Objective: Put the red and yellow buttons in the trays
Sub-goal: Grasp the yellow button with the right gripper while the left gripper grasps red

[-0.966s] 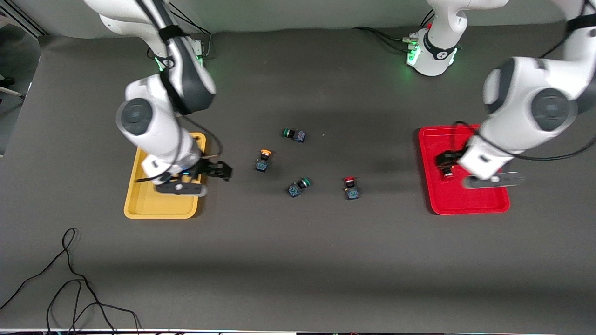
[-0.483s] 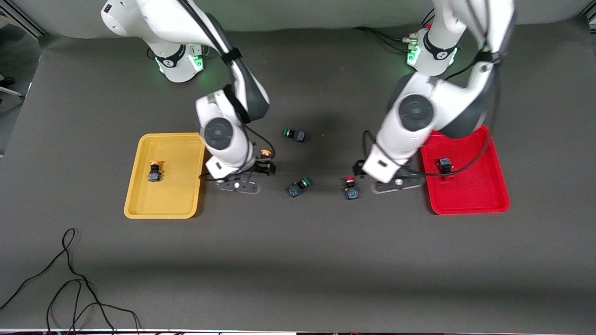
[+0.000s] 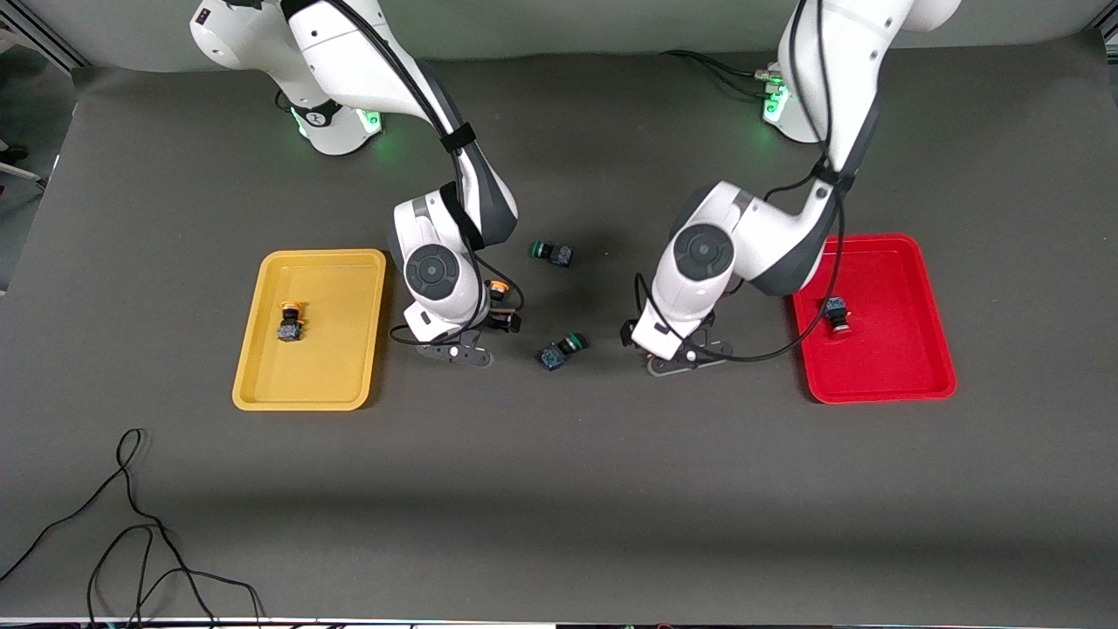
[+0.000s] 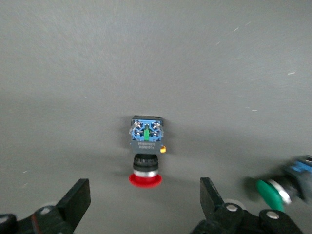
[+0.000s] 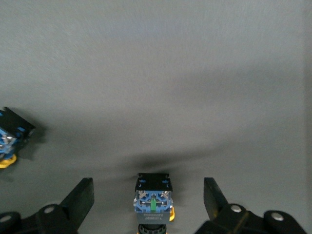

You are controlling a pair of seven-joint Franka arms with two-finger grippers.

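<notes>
We see a green-capped switch (image 3: 559, 350) nearest the front camera, lying on the grey table (image 3: 559, 489) between the two grippers. Our left gripper (image 4: 145, 202) hangs low over a red-capped button (image 4: 145, 148), fingers spread wide on either side, bare mat around. Our right gripper (image 5: 148, 207) hangs likewise, wide apart, over a yellow-capped button (image 5: 154, 204). One button lies in the yellow tray (image 3: 262, 384), another in the red tray (image 3: 926, 384). Farthest lies a second green-capped switch (image 3: 552, 253).

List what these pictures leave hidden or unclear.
- Front view: the left gripper and the red button under it, covered by that arm.
- Right wrist view: the yellow button, its cap cut off by the edge.
- Left wrist view: a green button, cut off by the right edge.
</notes>
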